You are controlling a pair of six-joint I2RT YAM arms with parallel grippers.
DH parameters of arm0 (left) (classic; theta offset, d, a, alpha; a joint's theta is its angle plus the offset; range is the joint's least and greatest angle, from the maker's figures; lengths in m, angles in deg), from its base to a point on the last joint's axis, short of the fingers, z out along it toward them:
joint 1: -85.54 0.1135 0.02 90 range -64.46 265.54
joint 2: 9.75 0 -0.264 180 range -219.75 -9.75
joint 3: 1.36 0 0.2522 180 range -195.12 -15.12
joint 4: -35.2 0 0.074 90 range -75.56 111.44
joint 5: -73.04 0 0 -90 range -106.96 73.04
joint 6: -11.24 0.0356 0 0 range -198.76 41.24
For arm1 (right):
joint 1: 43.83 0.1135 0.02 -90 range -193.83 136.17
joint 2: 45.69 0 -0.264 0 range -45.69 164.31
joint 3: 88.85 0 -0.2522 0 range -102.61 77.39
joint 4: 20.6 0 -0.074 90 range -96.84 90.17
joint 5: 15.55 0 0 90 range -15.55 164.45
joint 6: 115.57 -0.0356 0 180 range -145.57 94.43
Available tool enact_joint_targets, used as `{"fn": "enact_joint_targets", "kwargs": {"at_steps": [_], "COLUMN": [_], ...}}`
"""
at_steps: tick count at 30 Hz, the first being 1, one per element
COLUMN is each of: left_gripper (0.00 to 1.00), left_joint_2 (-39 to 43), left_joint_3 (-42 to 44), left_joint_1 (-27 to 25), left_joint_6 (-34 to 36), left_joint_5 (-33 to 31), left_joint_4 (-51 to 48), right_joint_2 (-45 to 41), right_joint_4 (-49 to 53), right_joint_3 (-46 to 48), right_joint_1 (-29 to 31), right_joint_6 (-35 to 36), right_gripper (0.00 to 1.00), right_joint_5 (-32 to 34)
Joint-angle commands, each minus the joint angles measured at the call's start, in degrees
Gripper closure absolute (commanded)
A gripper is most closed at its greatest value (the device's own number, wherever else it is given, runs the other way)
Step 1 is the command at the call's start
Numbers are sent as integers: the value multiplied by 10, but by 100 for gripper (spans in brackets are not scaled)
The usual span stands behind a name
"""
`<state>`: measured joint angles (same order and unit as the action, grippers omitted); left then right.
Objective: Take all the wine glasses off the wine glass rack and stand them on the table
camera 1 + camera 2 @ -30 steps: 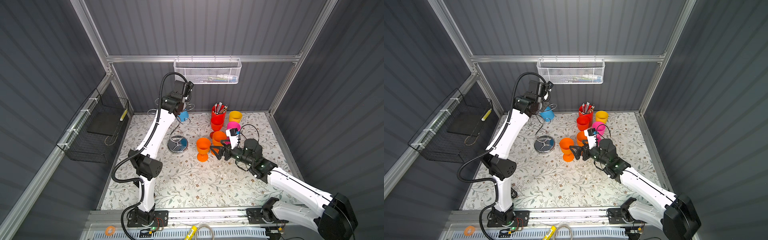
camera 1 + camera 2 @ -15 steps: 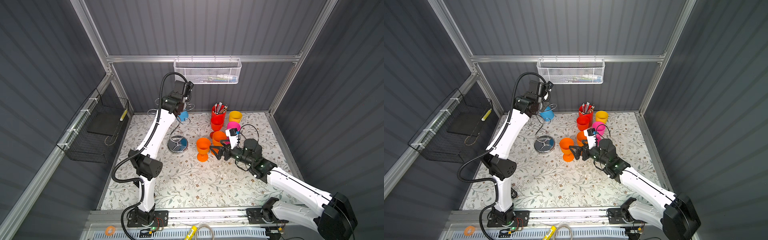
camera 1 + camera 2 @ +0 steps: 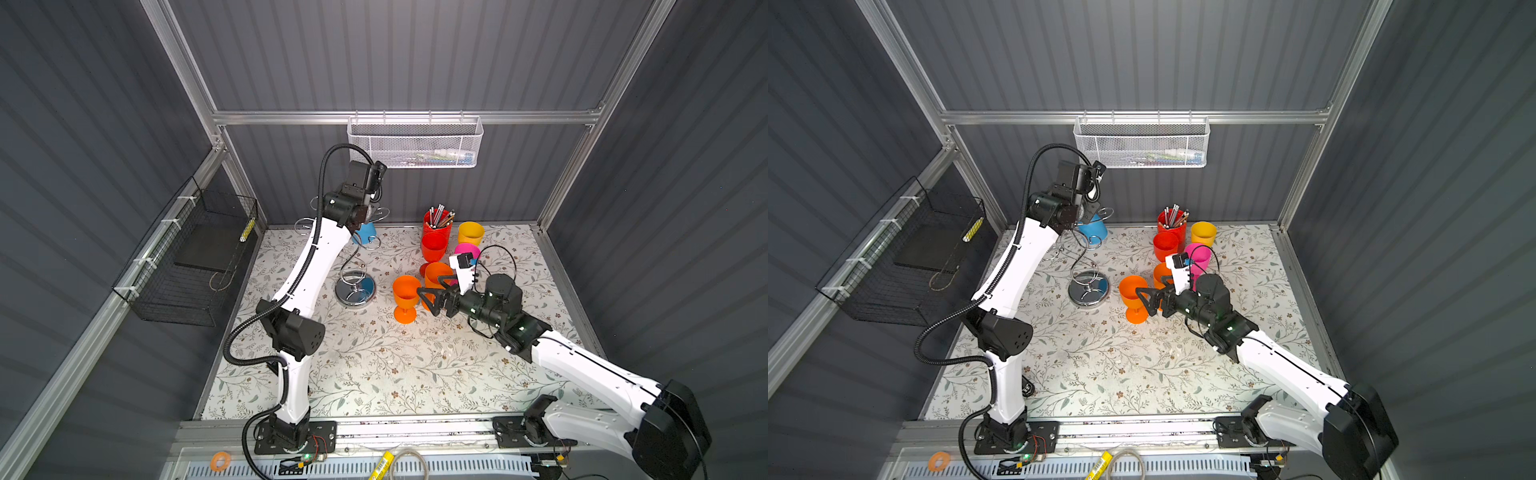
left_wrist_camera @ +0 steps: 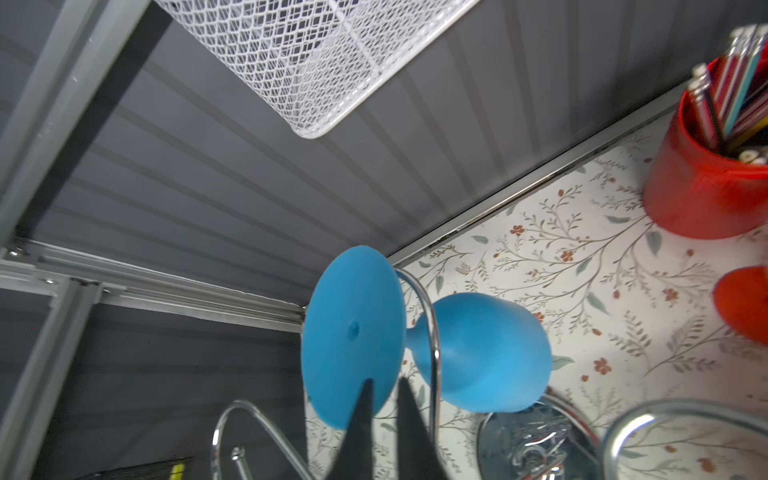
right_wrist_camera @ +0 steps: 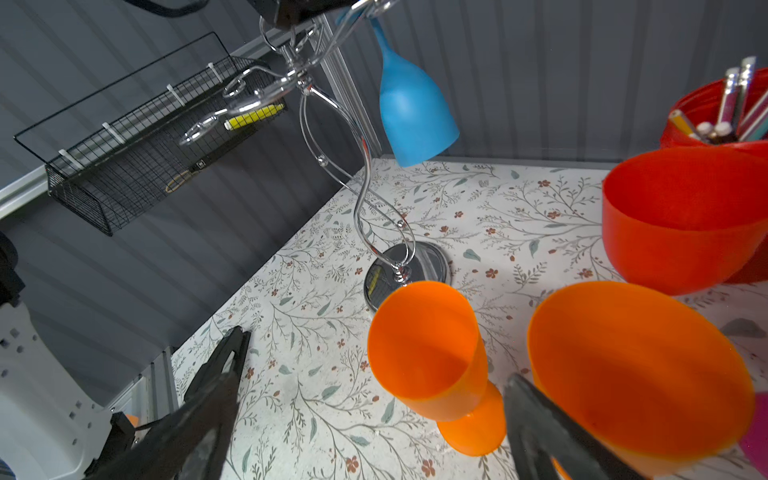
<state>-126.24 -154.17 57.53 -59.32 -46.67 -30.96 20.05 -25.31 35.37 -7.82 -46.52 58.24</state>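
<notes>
The wine glass (image 4: 482,353) is blue and hangs upside down by its foot from a curled arm of the chrome wine glass rack (image 3: 356,289), as the right wrist view also shows at the glass (image 5: 411,112). My left gripper (image 4: 383,381) is up at the rack's top. Its jaws stand narrowly open, with the tips on either side of the rim of the glass's blue foot (image 4: 353,332). My right gripper (image 3: 426,299) hovers well above the mat, jaws wide open and holding nothing. It sits above and beside an upright orange glass (image 5: 424,353).
A second orange glass (image 5: 640,374), a red glass (image 3: 432,246), a pink cup (image 3: 467,249), a yellow cup (image 3: 471,232) and a red pencil cup (image 3: 438,220) crowd the right back. A white mesh basket (image 3: 415,143) hangs on the back wall. A black wire basket (image 3: 187,266) hangs on the left wall.
</notes>
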Motion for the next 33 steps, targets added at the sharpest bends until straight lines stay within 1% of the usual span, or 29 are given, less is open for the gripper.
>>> {"fn": "enact_joint_targets", "kwargs": {"at_steps": [1, 2, 3, 6, 8, 9, 11, 14, 17, 19, 24, 28, 33], "left_gripper": [66, 60, 51, 47, 41, 36, 33, 31, 31, 31, 31, 29, 27], "left_joint_2": [54, 63, 72, 97, 119, 132, 157, 205, 245, 280, 344, 364, 381], "left_joint_3": [12, 15, 18, 25, 41, 51, 72, 131, 180, 226, 301, 343, 413], "left_joint_1": [4, 4, 4, 4, 4, 4, 4, 4, 4, 4, 4, 4, 3], "left_joint_6": [-50, -57, -67, -87, -102, -110, -124, -149, -174, -187, -213, -219, -222], "left_joint_5": [46, 55, 62, 85, 97, 101, 105, 114, 114, 113, 121, 120, 96], "left_joint_4": [22, 25, 28, 31, 37, 40, 41, 46, 26, 17, -40, -104, -119], "right_joint_2": [18, 23, 30, 53, 69, 78, 96, 128, 161, 174, 189, 184, 164], "right_joint_4": [-24, -27, -29, -25, -25, -24, -20, -13, -3, -1, 33, 37, 34], "right_joint_3": [-34, -41, -50, -85, -109, -121, -147, -183, -218, -236, -270, -266, -245], "right_joint_1": [8, 9, 12, 16, 19, 22, 29, 38, 40, 41, 41, 40, 41], "right_joint_6": [-3, -3, -5, -23, -39, -46, -59, -79, -108, -121, -129, -130, -129], "right_gripper": [1, 1, 1, 1, 1, 1, 1, 2, 3, 3, 4, 4, 3], "right_joint_5": [-6, -6, -6, -4, -5, -2, 9, 37, 55, 67, 85, 84, 82]}}
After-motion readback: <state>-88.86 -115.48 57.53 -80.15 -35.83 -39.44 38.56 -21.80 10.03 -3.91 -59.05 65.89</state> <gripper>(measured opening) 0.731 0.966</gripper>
